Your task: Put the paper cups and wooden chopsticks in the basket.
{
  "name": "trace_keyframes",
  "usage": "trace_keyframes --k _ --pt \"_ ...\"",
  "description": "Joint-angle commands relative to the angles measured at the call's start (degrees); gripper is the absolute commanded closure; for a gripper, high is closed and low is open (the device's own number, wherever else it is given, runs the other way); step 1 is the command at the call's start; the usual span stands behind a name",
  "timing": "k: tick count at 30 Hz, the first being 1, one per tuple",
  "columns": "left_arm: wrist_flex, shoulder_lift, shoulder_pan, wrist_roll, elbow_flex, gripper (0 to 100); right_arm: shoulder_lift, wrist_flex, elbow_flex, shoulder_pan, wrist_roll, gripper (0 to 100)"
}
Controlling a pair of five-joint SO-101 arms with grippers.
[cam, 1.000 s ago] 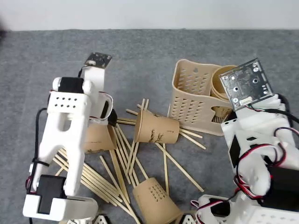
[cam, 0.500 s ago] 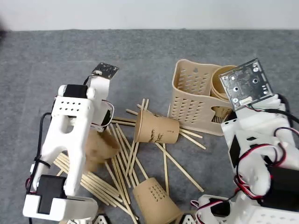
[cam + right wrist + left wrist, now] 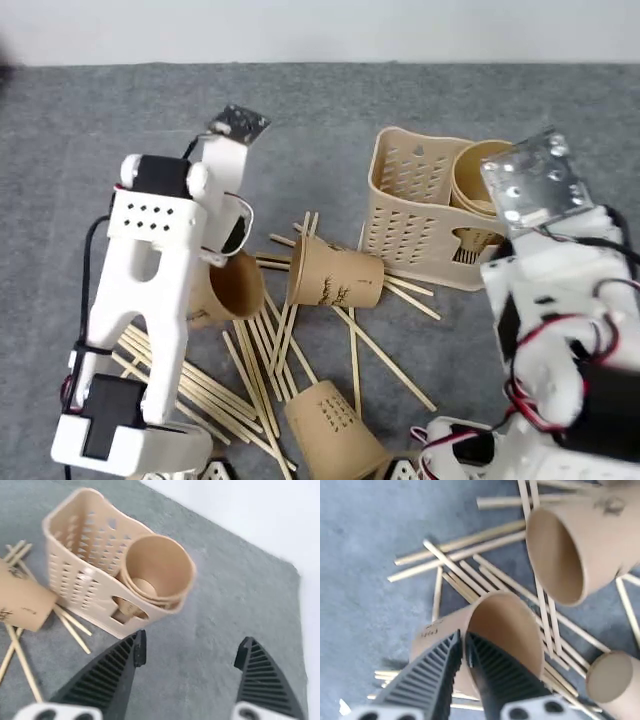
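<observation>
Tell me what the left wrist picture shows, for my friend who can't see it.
The left gripper pinches the rim of a paper cup, one finger inside and one outside. Past it, a second cup and a third cup lie among scattered chopsticks on a grey mat.

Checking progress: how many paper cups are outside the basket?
3: gripped cup in left tool, middle cup lying beside the basket, front cup between the arm bases. Others may be hidden.

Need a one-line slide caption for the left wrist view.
Left pincer shut on the rim of a paper cup, over scattered wooden chopsticks.
</observation>
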Motion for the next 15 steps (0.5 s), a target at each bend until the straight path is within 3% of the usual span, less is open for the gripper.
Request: trace_keyframes --k 1,9,15 --pt "1.6 -1.2 0.4 0.1 -5.5 99 -2.9 1.8 -1.9 5.1 -0.2 70.0" --pt "1.5 -1.1 0.5 1.6 -19.6 99 -4.5 1.9 -1.4 18.2 -0.2 70.0" --pt "1.4 -0.6 4.3 6.1 -30.5 99 -5.1 1.8 6.6 21.8 -0.2 70.0"
